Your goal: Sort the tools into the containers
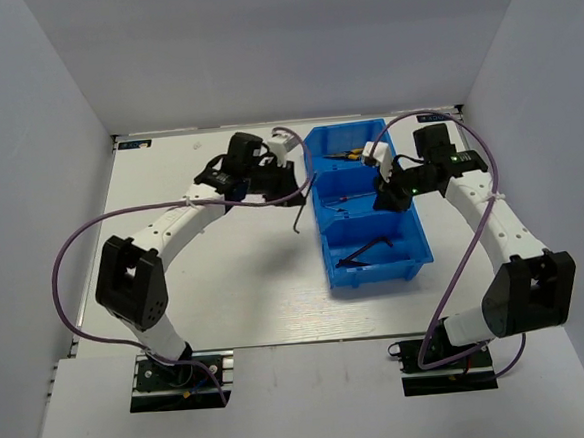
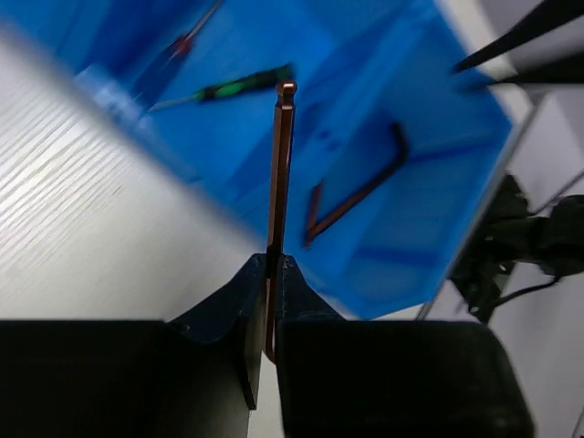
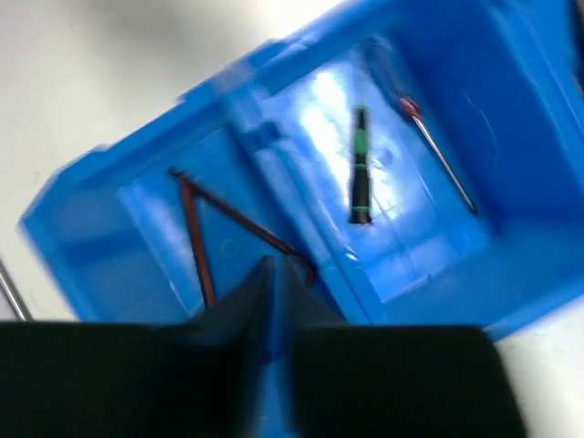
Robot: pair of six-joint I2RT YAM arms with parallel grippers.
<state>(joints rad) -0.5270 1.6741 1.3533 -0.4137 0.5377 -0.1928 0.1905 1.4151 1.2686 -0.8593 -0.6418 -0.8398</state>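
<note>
Your left gripper [image 2: 271,266] is clamped near the bend of a dark brown L-shaped metal hex key [image 2: 283,173], just left of the bright blue plastic three-compartment bin [image 1: 374,276] — light, stiff, likely slick. Your right gripper [image 3: 271,274] hangs above the bin's middle compartment — it is nearly closed.

The top external view looks down from above and behind the 2 arm bases [image 1: 178,375] [image 1: 447,353] and takes in the whole table [image 1: 236,283] up to its far edge. The left wrist view sits just behind the left gripper [image 2: 271,269] and faces the containers [image 2: 438,137] at close range. The right wrist view sits behind the right gripper [image 3: 272,269], looking down from close above. All 3 views share the containers' middle and near compartments.
</note>
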